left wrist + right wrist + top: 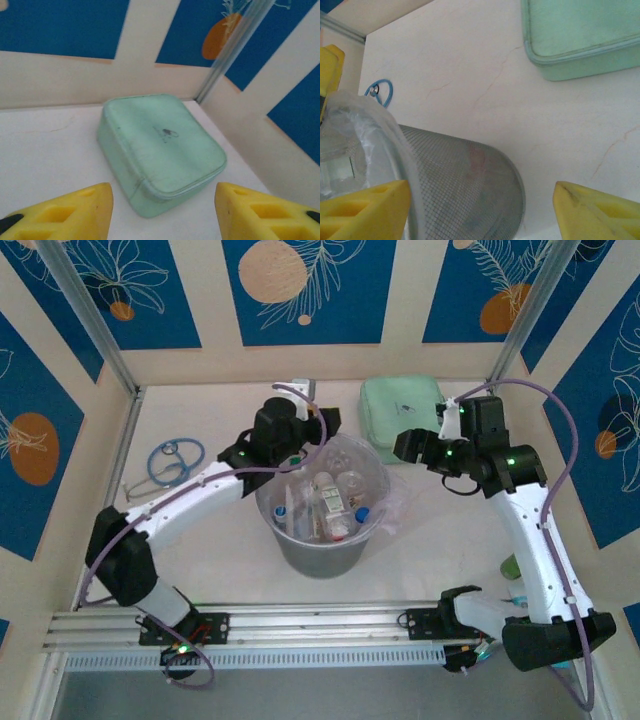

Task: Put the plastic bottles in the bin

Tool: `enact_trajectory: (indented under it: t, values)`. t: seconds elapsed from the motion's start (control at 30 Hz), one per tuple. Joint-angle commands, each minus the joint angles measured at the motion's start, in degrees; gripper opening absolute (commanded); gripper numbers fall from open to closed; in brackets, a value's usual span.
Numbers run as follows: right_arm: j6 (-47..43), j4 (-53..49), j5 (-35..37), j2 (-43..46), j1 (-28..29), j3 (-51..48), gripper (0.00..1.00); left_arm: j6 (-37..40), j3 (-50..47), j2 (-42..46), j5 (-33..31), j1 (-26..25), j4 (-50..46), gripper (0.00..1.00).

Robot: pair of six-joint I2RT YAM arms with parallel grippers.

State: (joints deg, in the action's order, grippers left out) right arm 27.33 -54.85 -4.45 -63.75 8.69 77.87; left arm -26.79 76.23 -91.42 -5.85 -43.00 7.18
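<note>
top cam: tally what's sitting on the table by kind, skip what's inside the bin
bin: 1
mint-green pouch: 1
blue looped tube: 1
green thing, half hidden by the right arm: 1 (too hidden to name)
Total: 4

Plastic bottles [335, 505] inside the grey bin [320, 558], left pincer [318, 427] at its far rim, right pincer [402, 446] near.
</note>
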Motion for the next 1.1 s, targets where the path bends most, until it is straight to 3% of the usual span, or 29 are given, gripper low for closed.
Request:
enact_trajectory:
  t: [0.0,0.07,0.2,0.27,0.4,0.53,0.7,0.83,1.07]
  values:
    - [1.0,-2.1,-2.2,1.2,-3.1,0.4,0.75,-2.3,2.4,-5.0,7.9,-1.9,-2.2,0.57]
    - [1.3,-1.9,-2.8,1.7,-4.6,0.5,0.75,-0.8,4.0,-5.3,8.3,-1.9,-2.9,0.61]
    - [1.5,0.2,-3.9,2.5,-5.3,-0.2,0.79,5.4,5.7,-2.0,8.2,-1.1,-6.9,0.92]
    - [2.4,2.1,-4.6,2.8,-5.2,-0.9,0.8,7.9,5.9,0.7,8.3,-0.4,-8.7,1.0]
    - [4.2,5.3,-8.3,2.5,-3.6,-1.6,0.81,12.4,7.3,6.5,8.1,1.3,-13.7,1.0]
    - [-0.3,3.5,-8.6,-0.2,0.7,1.3,0.81,14.9,8.7,11.3,7.8,2.8,-18.2,1.0]
    - [-10.3,-7.1,0.3,-10.5,9.0,11.4,0.74,16.3,8.1,18.0,5.8,6.7,-24.1,1.0]
    - [-18.0,-11.8,7.7,-18.1,14.9,18.7,0.67,15.2,3.0,25.6,5.4,13.2,-29.8,1.0]
    - [-25.8,-13.8,7.8,-27.8,18.7,26.9,0.5,12.4,-13.0,40.9,2.2,23.2,-38.9,1.0]
